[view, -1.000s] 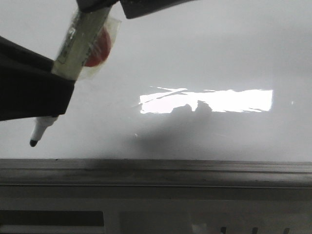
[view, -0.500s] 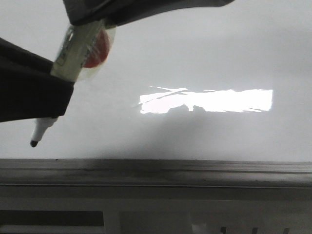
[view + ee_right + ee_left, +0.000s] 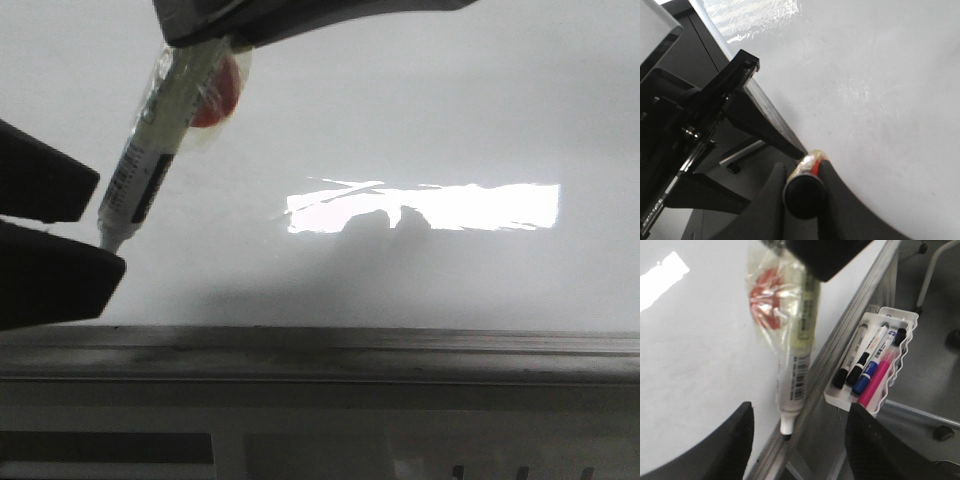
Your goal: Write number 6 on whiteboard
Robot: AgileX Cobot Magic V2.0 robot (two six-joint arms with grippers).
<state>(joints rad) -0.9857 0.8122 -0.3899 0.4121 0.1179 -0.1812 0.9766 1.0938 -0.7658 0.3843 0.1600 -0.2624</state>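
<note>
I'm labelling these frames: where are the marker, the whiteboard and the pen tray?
marker [image 3: 796, 371], left wrist view, on its white barrel.
whiteboard [image 3: 420, 110], front view, on bare surface.
pen tray [image 3: 902, 362], left wrist view, on its wavy rim.

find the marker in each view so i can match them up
Front view: marker slants down from the right gripper at upper left.
Left wrist view: centre, tip down by the whiteboard edge.
Right wrist view: only its butt end, between the fingers.
Shared landmark: red patch in the plastic wrap.

Glossy whiteboard [image 3: 420, 110], grey edge strip [image 3: 400, 350]
</note>
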